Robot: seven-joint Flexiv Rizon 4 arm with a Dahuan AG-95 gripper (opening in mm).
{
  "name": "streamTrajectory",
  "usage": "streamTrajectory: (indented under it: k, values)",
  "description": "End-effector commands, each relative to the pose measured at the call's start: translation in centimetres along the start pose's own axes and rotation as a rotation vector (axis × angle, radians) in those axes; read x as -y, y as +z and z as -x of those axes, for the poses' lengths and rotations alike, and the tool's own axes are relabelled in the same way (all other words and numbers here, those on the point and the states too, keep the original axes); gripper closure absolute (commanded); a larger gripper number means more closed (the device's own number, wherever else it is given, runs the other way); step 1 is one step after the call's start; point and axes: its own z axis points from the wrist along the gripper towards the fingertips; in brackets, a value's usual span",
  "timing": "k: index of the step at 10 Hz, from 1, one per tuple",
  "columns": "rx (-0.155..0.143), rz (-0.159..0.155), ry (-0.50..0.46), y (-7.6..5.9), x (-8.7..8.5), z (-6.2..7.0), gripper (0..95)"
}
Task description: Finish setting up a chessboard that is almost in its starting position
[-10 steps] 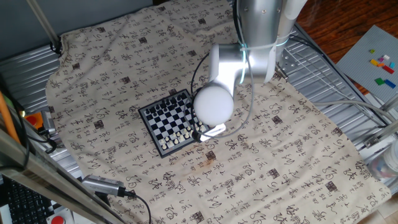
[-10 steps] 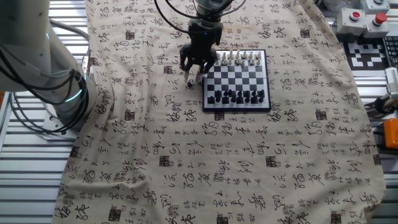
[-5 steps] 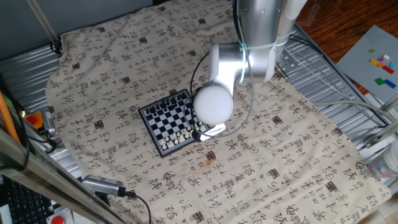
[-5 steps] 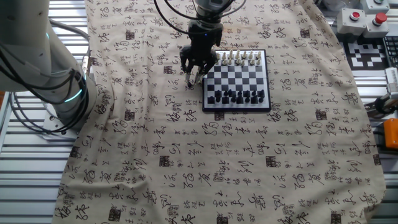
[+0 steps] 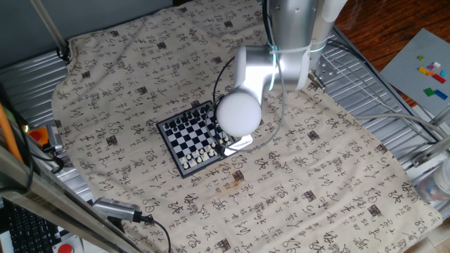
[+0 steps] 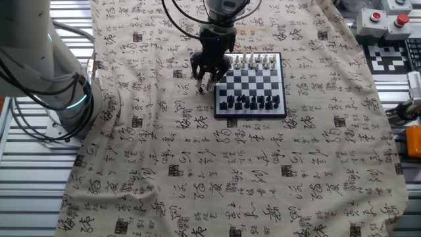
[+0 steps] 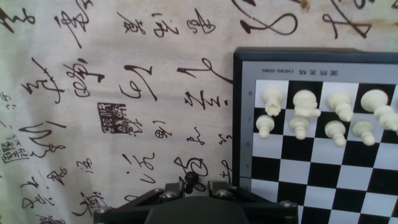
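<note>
Just beside the chessboard (image 6: 250, 84), the end effector (image 6: 205, 81) hangs over the cloth (image 6: 197, 164). It pinches a small black piece (image 7: 188, 180)

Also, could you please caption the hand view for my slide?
Gripper pinching a small dark chess piece over the calligraphy cloth, beside the chessboard corner lined with white pieces.

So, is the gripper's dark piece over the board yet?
No, the dark piece in the gripper is over the cloth, left of the chessboard.
</note>
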Motion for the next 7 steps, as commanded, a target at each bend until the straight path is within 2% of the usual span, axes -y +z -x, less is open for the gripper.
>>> streamTrajectory:
  k: [1,2,3,7]
  values:
    - [0.000,-0.002,0.005,0.11,0.09,-0.01,76.0]
    - [0.001,-0.003,0.011,0.11,0.09,-0.02,76.0]
    - [0.003,-0.003,0.021,0.11,0.09,-0.02,95.0]
    - [0.007,-0.001,0.032,0.12,0.12,-0.19,95.0]
